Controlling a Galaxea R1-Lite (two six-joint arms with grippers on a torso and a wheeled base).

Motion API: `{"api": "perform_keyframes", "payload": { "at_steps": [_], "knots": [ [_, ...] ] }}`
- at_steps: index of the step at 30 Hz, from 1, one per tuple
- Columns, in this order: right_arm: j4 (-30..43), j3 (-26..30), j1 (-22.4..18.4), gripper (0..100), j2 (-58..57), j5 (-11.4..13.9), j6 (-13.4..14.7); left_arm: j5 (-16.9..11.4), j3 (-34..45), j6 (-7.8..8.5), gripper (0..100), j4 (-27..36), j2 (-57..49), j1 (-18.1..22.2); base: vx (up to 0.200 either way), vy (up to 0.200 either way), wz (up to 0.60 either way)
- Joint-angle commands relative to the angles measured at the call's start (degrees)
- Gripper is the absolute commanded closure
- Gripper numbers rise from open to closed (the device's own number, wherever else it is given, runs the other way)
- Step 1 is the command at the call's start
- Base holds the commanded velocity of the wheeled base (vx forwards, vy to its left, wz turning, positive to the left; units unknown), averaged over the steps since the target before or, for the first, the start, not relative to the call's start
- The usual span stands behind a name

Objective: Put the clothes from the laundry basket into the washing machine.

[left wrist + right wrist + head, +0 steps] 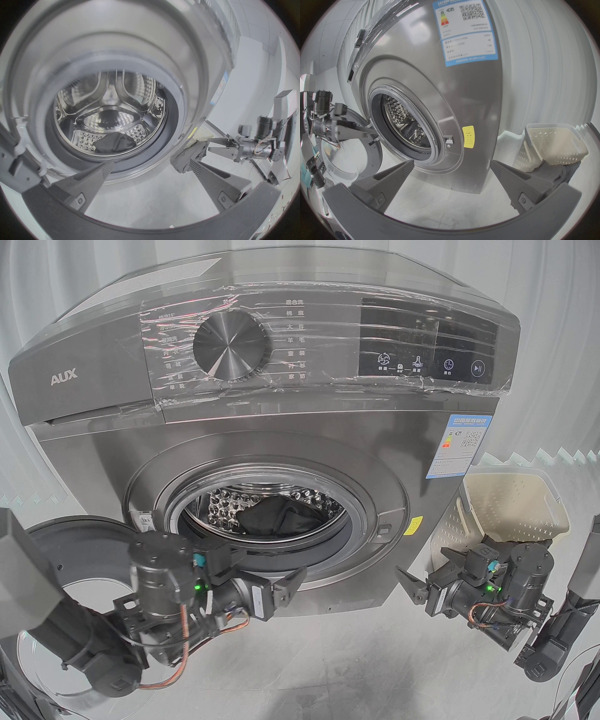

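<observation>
While a pale grey floor [350,665] runs under the washing machine [250,427] and a white curtain [550,315] hangs behind it, the round door [81,552] stands swung open on the left. The left gripper [150,164] sits low before the opening, fingers apart and holding nothing. A dark garment [278,518] lies beyond it in the drum [109,106]. The right gripper [450,162], also spread and bare, is near the cream laundry basket [550,126] by the machine's right corner — dark clothes [553,173] bunch at the basket's near side.
</observation>
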Motion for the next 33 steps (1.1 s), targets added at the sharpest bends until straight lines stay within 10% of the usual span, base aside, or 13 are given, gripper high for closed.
{"api": "perform_keyframes", "payload": {
  "at_steps": [1, 17, 33],
  "knots": [
    [0.0, 4.7, -0.4, 0, -6.1, -1.7, -0.5, 0.8, 11.5, -1.81, 0, -0.4, -16.1, -0.8, 0.0, 0.0, 0.0],
    [2.7, 12.3, -8.2, 0, -19.7, -2.4, -3.0, 4.0, 20.0, -1.99, 0, 0.2, -33.4, 1.8, 0.0, 0.0, 0.0],
    [32.7, 12.3, -12.9, 0, -49.5, -4.4, -2.7, 4.5, 27.7, 0.91, 0, 4.7, -45.5, 10.1, -0.1, 0.0, 0.0]
  ]
}}
